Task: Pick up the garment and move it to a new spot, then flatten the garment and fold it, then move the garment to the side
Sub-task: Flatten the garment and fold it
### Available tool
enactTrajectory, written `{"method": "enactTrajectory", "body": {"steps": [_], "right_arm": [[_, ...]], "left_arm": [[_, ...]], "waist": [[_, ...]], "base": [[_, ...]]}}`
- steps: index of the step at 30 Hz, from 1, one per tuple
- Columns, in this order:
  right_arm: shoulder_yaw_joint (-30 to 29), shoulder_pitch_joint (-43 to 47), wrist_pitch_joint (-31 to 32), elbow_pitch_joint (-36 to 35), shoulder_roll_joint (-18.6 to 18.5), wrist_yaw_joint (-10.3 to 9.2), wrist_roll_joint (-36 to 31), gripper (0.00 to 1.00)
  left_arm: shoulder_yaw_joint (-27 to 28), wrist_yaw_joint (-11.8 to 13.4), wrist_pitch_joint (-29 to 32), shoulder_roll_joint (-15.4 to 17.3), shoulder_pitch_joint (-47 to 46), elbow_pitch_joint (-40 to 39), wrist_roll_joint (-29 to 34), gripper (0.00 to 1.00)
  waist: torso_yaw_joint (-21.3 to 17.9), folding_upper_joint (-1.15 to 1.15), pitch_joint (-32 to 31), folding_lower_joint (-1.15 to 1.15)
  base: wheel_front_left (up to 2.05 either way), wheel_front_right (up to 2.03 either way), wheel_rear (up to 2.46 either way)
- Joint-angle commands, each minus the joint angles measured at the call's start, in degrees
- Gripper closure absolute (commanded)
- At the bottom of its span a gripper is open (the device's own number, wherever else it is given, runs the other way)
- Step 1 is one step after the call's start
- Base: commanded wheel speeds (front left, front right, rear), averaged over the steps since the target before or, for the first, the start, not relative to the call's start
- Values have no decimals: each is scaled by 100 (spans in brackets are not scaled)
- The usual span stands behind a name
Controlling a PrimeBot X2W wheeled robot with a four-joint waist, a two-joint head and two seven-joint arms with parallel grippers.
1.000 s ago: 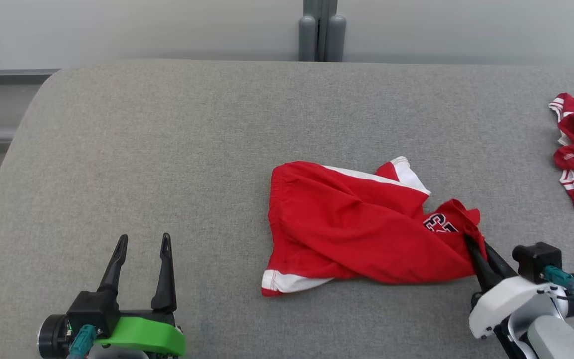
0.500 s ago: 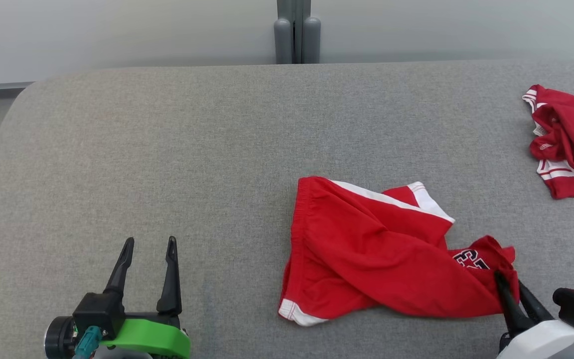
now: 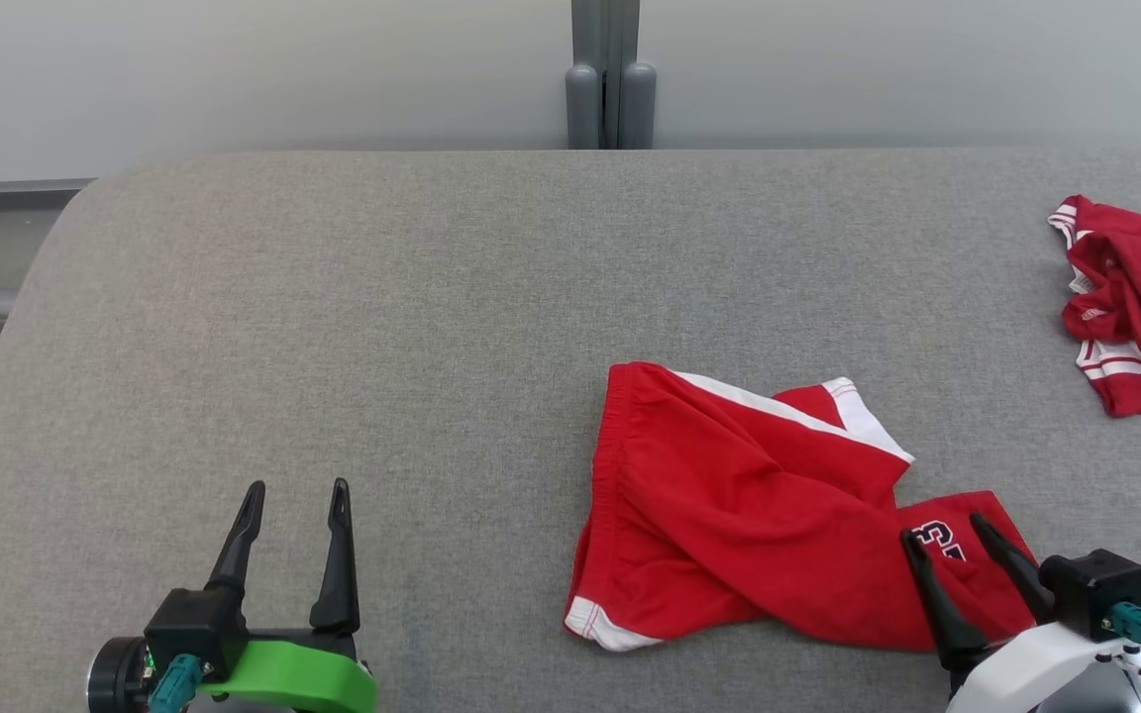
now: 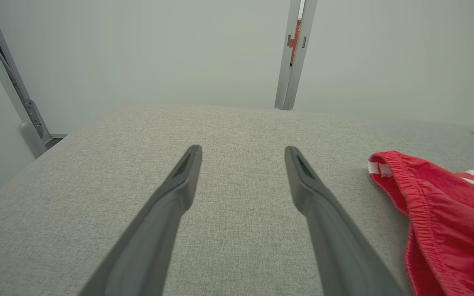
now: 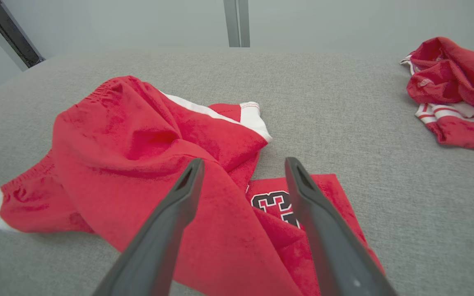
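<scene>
Currently, treat the task as at its early stage. The garment lies loose on the grey tabletop, right of centre in the head view and close to the robot's right side. Nothing holds it. Judge the relocation step as finished or nearly so. Flattening, folding and the final move to the side all remain: the cloth is bunched, with one layer twisted across another.

Check the right gripper. Its fingers stand wide apart over the numbered leg and clamp no cloth. The tips are clear of the fabric.

Check the left gripper. Its fingers are also spread wide, above bare tabletop, well apart from the garment and to its left.

Note the orientation. The elastic waistband forms the garment's left edge in the head view and runs roughly toward and away from the robot. The legs extend from it to the right, so the long axis lies left to right, sloping slightly toward the robot at the right end. A white-trimmed hem points to the far right.

A second red garment lies well apart at the far right edge of the tabletop.
</scene>
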Motion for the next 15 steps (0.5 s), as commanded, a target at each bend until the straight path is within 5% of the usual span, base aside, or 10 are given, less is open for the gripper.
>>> {"method": "enactTrajectory", "body": {"steps": [1,10,12,15], "right_arm": [[76,-114,36,72,-60,-10,-23,0],[599,-442,360,882,-388,-10,200,4],[732,-518,430,998,-430,-10,303,100],[858,-618,437,1064,-518,-11,436,100]], "left_arm": [[19,-19,3,9,49,-14,29,0],[30,-34,3,9,-28,-13,61,0],[26,-19,3,9,-19,-18,52,0],[29,-10,3,9,-16,-15,31,0]], "waist": [[27,0,14,0],[162,0,97,0],[174,0,107,0],[183,0,114,0]], "base": [[0,0,0],[0,0,0],[0,0,0],[0,0,0]]}}
